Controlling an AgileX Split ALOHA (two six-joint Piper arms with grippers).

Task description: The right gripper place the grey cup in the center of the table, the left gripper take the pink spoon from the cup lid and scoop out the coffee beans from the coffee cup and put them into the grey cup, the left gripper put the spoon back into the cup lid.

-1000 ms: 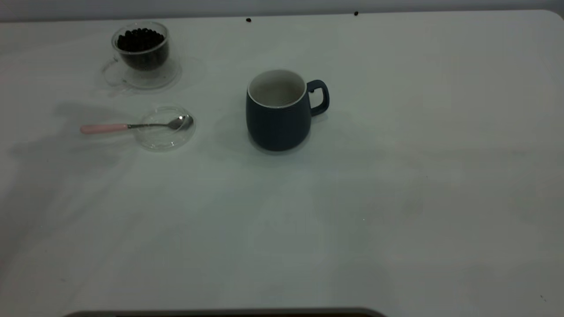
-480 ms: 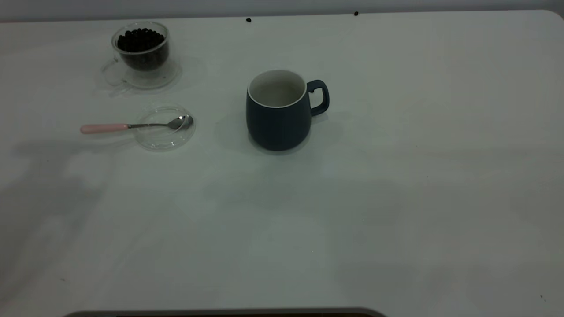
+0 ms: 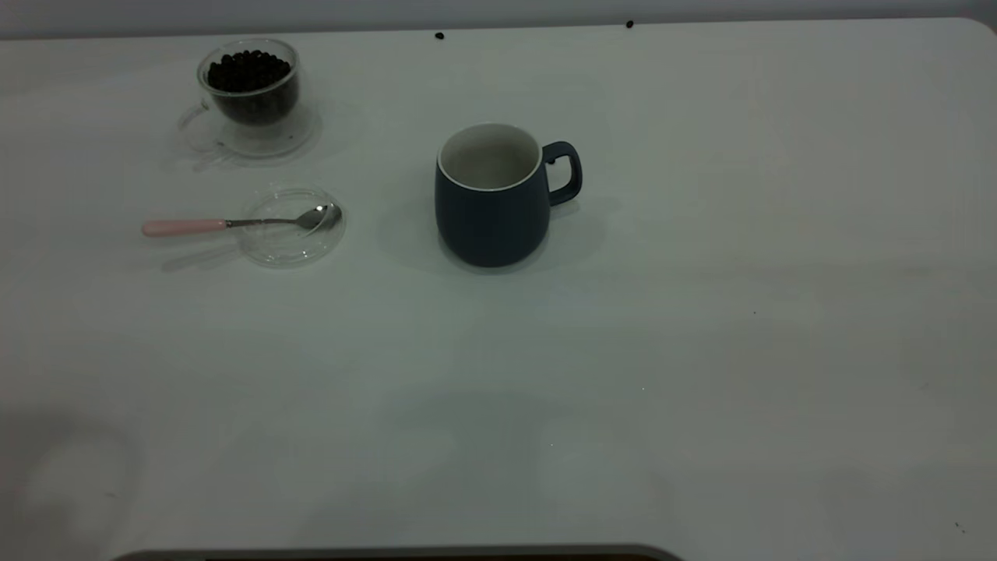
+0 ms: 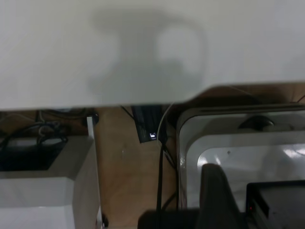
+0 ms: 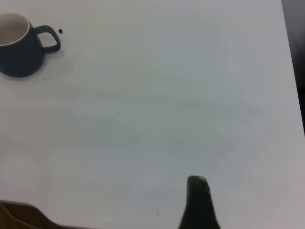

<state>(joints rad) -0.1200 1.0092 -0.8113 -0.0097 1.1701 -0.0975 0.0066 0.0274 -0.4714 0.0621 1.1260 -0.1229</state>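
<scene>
Pink spoon (image 3: 234, 224) on cup lid (image 3: 290, 227) only outside (fingers' state unclear).

The table (image 3: 701, 351) carries the grey cup (image 3: 491, 199), cup lid (image 3: 292, 230) and saucer (image 3: 249, 136).

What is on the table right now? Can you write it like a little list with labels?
grey cup: upright near the table's middle, handle toward the right arm's side, no beans visible inside
coffee cup: on its clear saucer at the far left, full of coffee beans
cup lid: nearer than the coffee cup, left of the grey cup
pink spoon: bowl resting in the cup lid, handle sticking out left
stray beans: two at the table's far edge
table: white
arms: neither over the table in the exterior view
</scene>
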